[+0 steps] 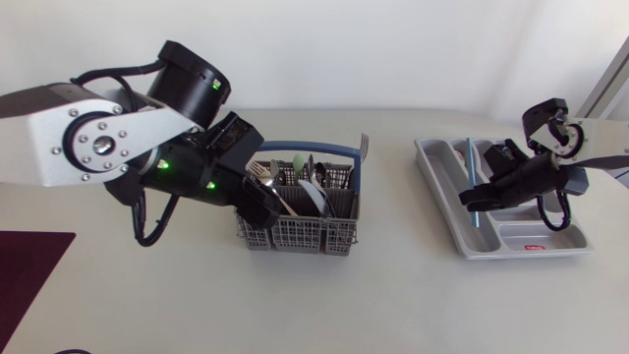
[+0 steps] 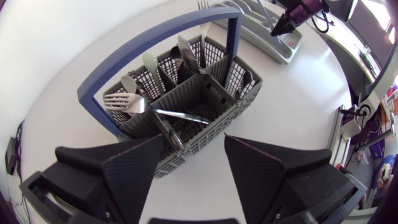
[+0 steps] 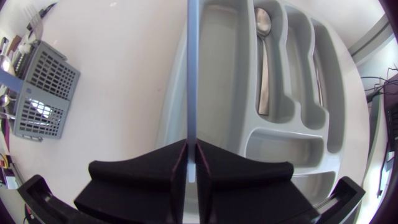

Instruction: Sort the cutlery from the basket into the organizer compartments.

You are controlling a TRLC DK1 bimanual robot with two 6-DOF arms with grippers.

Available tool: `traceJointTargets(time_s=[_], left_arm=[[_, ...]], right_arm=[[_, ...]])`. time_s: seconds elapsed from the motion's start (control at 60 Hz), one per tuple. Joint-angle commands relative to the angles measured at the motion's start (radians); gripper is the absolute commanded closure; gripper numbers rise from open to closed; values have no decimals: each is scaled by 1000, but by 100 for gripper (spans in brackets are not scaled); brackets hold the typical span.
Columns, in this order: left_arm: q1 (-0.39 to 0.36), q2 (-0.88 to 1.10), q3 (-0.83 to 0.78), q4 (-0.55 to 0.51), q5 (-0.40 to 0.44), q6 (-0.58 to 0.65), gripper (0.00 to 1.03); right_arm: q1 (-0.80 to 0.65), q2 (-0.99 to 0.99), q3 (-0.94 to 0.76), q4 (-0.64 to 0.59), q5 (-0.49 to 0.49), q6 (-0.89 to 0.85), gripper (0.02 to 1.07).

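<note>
You can't tell which utensil [image 3: 191,74] your right gripper [image 3: 191,152] pinches: only a flat pale-blue strip of it shows, its far end cut off, over the left side of the smooth grey organizer [image 3: 292,144]. Only the right wrist view shows a steel spoon [image 3: 263,25] in a slot. Your left gripper [image 2: 194,143] gapes wide over the mesh basket [image 2: 205,93], hiding its left end from above.

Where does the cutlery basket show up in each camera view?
Head view: basket mid-table, at the left end effector.
Left wrist view: just ahead of the open left end effector.
Right wrist view: far off beside the organizer, away from the right end effector, which is shut on a blue handle.
Shared landmark: the organizer, seen in all three.
</note>
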Motion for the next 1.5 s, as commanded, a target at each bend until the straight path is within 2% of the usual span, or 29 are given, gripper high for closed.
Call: traceJointTargets(time_s=[0.0,0.333,0.383,0.433,0.5,0.55,0.6,0.65,1.0,1.2,1.333,1.483], left_arm=[[-9,45,39,-12,-23,-31,35],[14,79,47,-12,-49,-36,35],[19,82,50,-12,-51,-37,36],[20,83,51,-14,-55,-37,36],[20,85,51,-14,-66,-37,36],[16,85,50,-14,-83,-37,36],[14,88,50,-14,-98,-37,36],[13,90,51,-15,-105,-40,40],[-42,139,81,-43,-178,-63,53],[-64,172,97,-44,-247,-73,61],[-72,197,104,-44,-290,-76,62],[-78,222,108,-44,-306,-76,70]], right_arm=[[1,71,42,14,25,43,97],[29,237,106,28,54,76,95],[33,241,106,36,63,86,90],[40,235,102,40,66,89,75],[47,212,91,43,71,93,45],[55,191,77,43,80,93,26],[63,163,62,46,91,93,18],[72,125,39,54,110,93,15],[153,-55,-55,42,170,100,14],[210,-132,-78,16,195,114,13],[245,-165,-95,14,210,116,13],[264,-191,-109,16,219,116,13]])
